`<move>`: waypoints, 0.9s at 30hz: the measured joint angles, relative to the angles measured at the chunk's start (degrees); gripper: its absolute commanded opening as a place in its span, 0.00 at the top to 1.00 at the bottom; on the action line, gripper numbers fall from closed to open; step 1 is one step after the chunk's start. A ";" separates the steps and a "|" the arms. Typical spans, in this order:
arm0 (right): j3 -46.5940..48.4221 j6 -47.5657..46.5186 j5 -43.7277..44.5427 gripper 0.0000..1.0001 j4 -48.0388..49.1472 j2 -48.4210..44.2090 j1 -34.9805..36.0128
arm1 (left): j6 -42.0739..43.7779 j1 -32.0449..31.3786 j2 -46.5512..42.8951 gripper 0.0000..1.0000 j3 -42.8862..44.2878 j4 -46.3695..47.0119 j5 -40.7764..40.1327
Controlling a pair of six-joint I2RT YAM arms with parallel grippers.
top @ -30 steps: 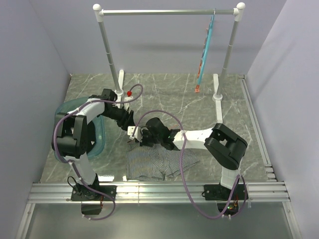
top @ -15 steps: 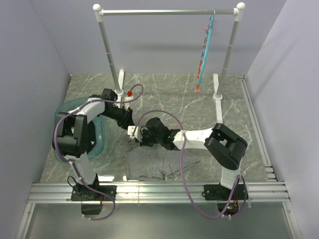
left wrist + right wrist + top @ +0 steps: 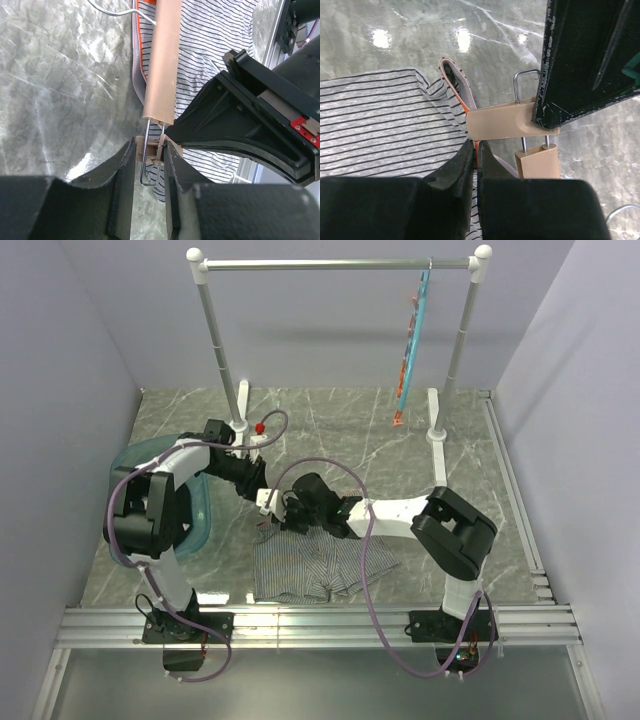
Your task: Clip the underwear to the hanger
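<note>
The grey-and-white striped underwear [image 3: 312,565] lies flat near the table's front; it also shows in the left wrist view [image 3: 215,40] and the right wrist view [image 3: 380,125]. The wooden hanger bar [image 3: 162,55] lies over its waistband, and part of the silver hook [image 3: 115,11] shows. My left gripper [image 3: 150,150] [image 3: 258,490] is shut on the hanger's end clip [image 3: 502,122], pinching it. My right gripper [image 3: 476,150] [image 3: 284,514] is shut on the orange-lined waistband edge, lifted up right beside that clip. The two grippers almost touch.
A teal basin [image 3: 203,515] sits under the left arm. A clothes rack [image 3: 340,264] stands at the back with a slim teal-blue hanger [image 3: 410,340] on its right end. A small red object [image 3: 259,427] sits on the left arm's camera cable.
The left gripper has closed on the clip, with the waistband edge still held in the right. The underwear body has not moved.
</note>
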 measured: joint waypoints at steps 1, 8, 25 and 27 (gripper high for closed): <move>0.20 0.26 -0.31 1.00 -0.37 0.00 -0.11 | 0.11 0.00 -0.35 1.00 -0.37 0.42 0.09; 1.97 1.66 -0.85 1.00 -1.86 0.11 -0.90 | 0.44 -0.02 -2.45 1.00 -1.40 2.05 0.13; 2.49 2.54 -0.74 1.00 -1.70 0.52 -1.60 | -1.62 -0.48 -4.28 0.46 -2.40 4.13 0.22; 2.49 2.43 -0.74 1.00 -1.51 0.52 -1.70 | -2.51 -0.48 -4.31 0.38 -2.40 5.14 -0.35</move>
